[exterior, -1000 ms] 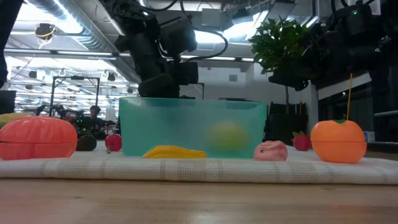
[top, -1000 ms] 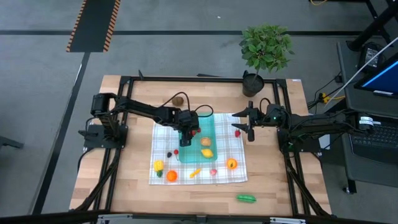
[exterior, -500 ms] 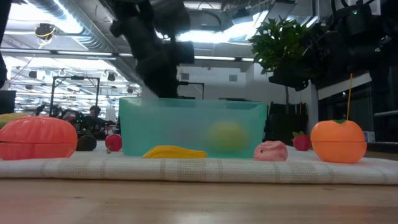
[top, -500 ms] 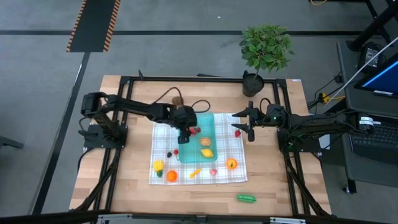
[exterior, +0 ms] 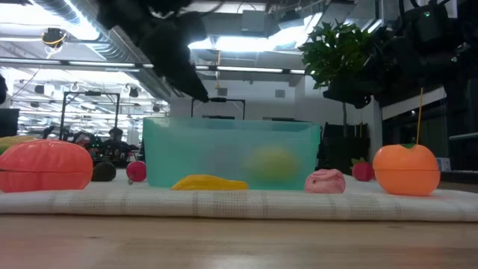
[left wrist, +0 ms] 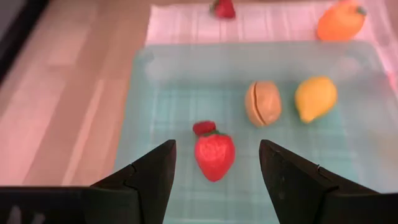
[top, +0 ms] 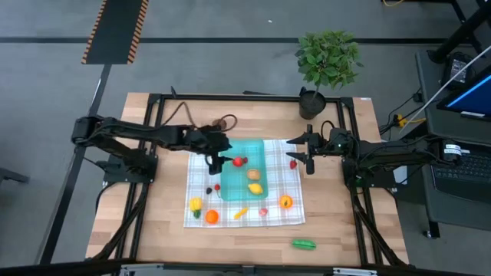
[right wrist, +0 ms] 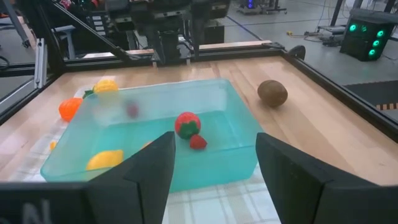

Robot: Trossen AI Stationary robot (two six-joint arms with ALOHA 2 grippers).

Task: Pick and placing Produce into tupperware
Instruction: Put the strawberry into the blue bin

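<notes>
The teal tupperware (top: 244, 170) stands on the checked cloth (top: 201, 172). It holds a red strawberry (left wrist: 214, 155), a brown nut (left wrist: 263, 103) and a yellow lemon (left wrist: 315, 98). More produce lies on the cloth: an orange (top: 285, 202), a strawberry (top: 293, 163), a tomato (top: 211, 217), a yellow piece (top: 241, 212) and several small ones. My left gripper (top: 216, 159) hangs open above the tupperware's left rim, holding nothing. My right gripper (top: 309, 162) waits open over the cloth's right edge, its fingers empty.
A green pea pod (top: 304, 244) lies on the bare wood near the front edge. A brown kiwi (right wrist: 272, 92) sits on the wood behind the cloth. A potted plant (top: 326, 61) stands at the far right. The black frame rails (top: 230, 97) border the table.
My left gripper has drawn back from over the tupperware toward the table's left edge and risen, tipping less steeply downward. It has stayed open. The strawberry lies in the tupperware where the gripper was.
</notes>
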